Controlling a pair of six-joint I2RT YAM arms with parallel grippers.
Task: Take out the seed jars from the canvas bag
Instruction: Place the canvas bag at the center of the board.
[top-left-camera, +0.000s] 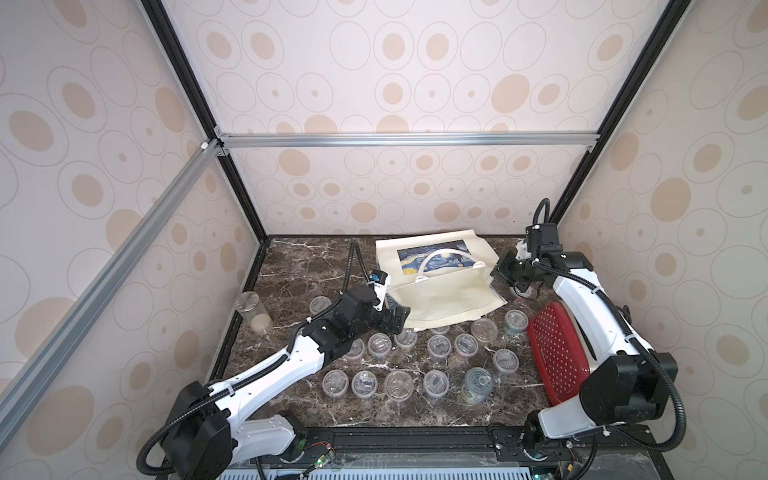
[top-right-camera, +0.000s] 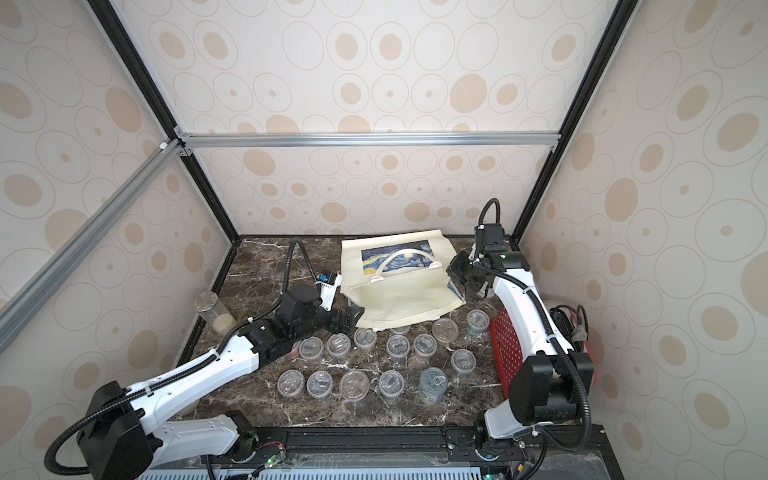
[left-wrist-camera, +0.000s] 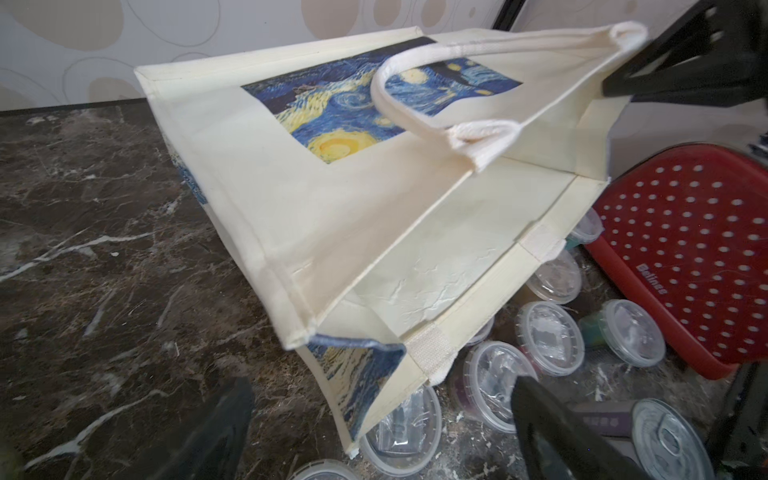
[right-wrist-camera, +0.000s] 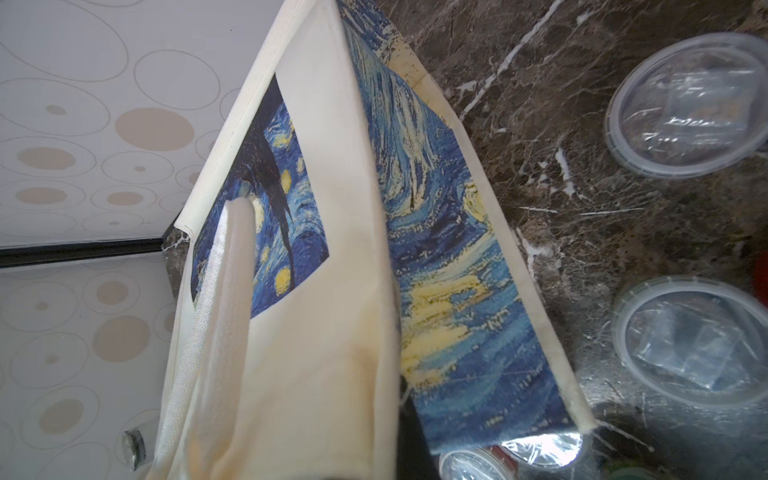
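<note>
Right tool (left-wrist-camera: 619, 79) pinches canvas bag (left-wrist-camera: 332, 199), clearest left-wrist view.

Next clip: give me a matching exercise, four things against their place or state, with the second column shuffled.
Things:
1. left tool
2. right tool
3. red perforated tray
4. tall clear cylinder

Place or state:
A. beige grains inside, at the left edge of the table
B. shut on the side of the canvas bag
C. open, at the bag's near corner
D. partly hidden by the right arm

Pairs: 1-C, 2-B, 3-D, 4-A
</note>
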